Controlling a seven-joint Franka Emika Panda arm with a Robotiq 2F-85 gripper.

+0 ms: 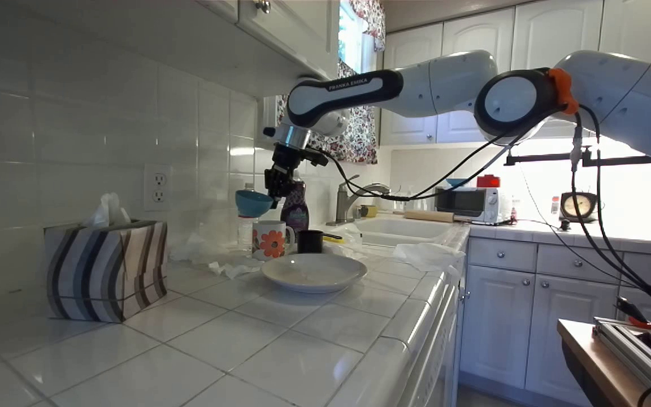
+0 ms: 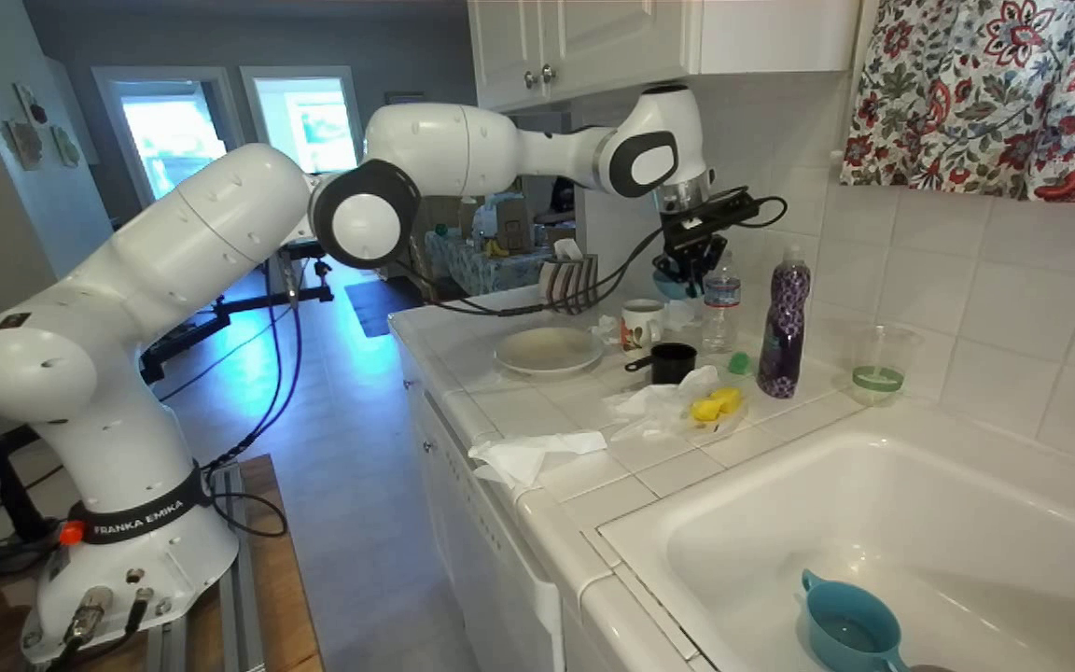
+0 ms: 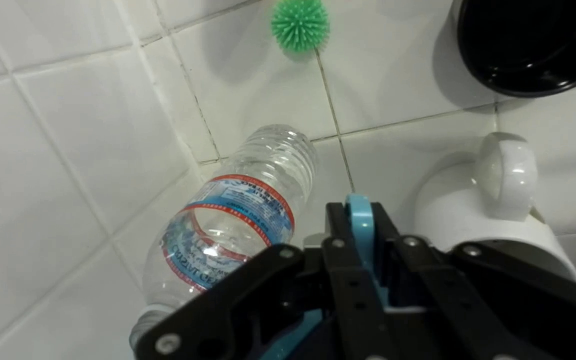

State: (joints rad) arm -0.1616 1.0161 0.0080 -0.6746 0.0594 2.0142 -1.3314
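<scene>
One clear bottle (image 3: 235, 215) and one mug (image 1: 269, 241) near the blue cup (image 1: 254, 204)

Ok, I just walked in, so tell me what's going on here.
The robot's gripper is shut on the handle of a blue cup, holding it in the air above the counter. A clear bottle and a flowered mug stand close by, and a white plate lies near the mug. A two-handled cup sits in the sink.
</scene>
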